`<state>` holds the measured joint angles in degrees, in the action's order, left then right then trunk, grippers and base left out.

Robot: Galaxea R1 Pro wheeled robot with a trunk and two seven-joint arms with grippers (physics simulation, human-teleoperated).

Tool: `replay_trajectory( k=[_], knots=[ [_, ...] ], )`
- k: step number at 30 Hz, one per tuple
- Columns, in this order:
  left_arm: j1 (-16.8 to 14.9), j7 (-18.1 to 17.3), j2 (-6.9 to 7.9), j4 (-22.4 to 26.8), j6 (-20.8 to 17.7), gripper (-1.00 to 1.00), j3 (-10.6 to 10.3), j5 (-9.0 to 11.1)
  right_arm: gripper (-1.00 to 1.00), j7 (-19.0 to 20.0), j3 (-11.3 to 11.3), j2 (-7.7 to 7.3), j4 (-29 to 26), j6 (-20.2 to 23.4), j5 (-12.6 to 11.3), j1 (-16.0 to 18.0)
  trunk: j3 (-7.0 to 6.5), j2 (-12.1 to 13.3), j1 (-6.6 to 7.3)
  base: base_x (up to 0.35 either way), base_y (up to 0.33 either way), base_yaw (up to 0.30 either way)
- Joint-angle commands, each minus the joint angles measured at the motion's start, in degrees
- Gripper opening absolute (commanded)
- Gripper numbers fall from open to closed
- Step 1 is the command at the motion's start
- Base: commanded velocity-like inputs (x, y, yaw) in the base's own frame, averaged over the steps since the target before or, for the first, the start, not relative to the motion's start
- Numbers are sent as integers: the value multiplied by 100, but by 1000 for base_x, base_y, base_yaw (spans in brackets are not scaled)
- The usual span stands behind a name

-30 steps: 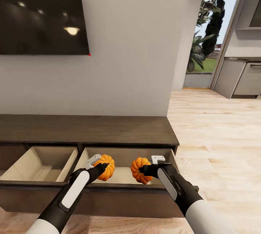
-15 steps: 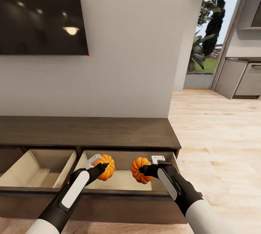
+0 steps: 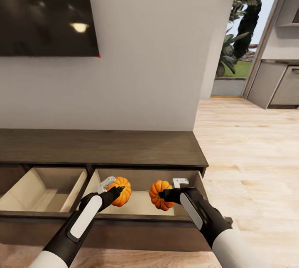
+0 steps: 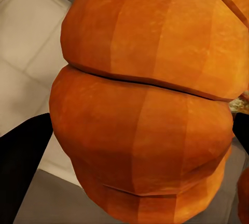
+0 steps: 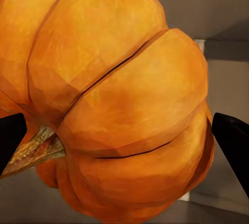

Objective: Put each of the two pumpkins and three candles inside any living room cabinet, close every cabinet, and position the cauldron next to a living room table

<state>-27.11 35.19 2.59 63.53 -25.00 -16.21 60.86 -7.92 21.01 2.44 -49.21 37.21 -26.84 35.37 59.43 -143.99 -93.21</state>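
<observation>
The left gripper (image 3: pixel 115 190) pinches one pumpkin (image 3: pixel 121 191) and the right gripper (image 3: pixel 166 195) pinches the other pumpkin (image 3: pixel 159 194), each squeezed between its jaws, over the cabinet (image 3: pixel 99 147)'s open right drawer (image 3: pixel 143 203) at 6 o'clock. The left drawer (image 3: pixel 39 195), at 8 o'clock, shows bare pale wood.

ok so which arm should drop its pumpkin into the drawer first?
Either, slight edge to the left gripper: its pumpkin hangs well inside the open drawer; the right gripper holds its pumpkin nearer the front edge.
</observation>
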Motion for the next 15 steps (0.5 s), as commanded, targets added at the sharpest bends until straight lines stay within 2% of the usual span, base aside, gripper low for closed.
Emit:
replay_trajectory(
  k=[1, 6, 10, 15],
  knots=[
    [-5, 56, 14, 10, 4, -100, -14, 40, -100, -70, 63, -3, -9, 14, -58, 5, 28, -5, -1, 0, 0, 0],
    [-5, 53, 22, 4, -2, -100, -6, 40, -100, -78, 140, -6, -9, 14, -58, 5, 72, -7, -6, 0, 0, 0],
    [-5, 55, 22, 2, -5, -100, -5, 40, -100, -78, 148, -6, -9, 14, -58, 5, 161, -13, -16, 0, 0, 0],
    [-5, 56, 23, 1, -5, -100, -5, 42, -100, -78, 149, -7, -9, 14, -58, 5, 161, -13, -16, 0, 0, 0]
  ],
)
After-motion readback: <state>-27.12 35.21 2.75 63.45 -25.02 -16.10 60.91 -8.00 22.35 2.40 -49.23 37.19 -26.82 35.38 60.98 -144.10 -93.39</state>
